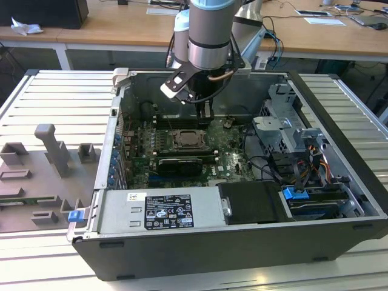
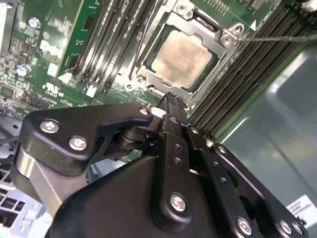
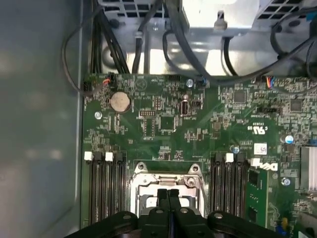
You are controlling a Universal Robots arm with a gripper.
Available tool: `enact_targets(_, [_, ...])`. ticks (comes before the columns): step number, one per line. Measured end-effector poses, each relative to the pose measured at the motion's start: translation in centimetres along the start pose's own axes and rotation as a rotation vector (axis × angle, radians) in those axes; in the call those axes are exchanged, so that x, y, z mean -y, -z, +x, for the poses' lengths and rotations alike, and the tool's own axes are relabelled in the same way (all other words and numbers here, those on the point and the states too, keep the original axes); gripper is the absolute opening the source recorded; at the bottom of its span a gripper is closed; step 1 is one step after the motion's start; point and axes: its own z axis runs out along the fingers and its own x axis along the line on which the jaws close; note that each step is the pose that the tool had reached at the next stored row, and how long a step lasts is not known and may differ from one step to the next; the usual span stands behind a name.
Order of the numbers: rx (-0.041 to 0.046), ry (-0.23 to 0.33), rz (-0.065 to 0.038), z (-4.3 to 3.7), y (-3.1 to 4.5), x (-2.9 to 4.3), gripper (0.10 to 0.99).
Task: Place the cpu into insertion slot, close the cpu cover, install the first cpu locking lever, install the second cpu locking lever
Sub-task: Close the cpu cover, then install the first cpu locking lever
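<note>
the tool [image 2: 171, 101] hangs just over the edge of the socket [image 2: 147, 79], fingers pressed together, gripping nothing. the cpu [image 2: 182, 54] sits in that socket on the green board [image 3: 173, 134], the metal cover [image 2: 224, 58] lying flat around it.

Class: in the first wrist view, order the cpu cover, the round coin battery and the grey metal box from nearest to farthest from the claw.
1. cpu cover, directly by the claw.
2. coin battery, farther out on the green board.
3. grey metal box, past the board's far edge.
</note>
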Motion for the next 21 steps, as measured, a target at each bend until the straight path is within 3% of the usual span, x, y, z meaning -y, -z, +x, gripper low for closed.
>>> enact_targets(8, [-0.0001, 0.000, 0.000, 0.06, -0.15, 1.61, 0.106])
enact_targets(21, [0.0000, 0.000, 0.000, 0.07, -0.11, 2.83, 0.106])
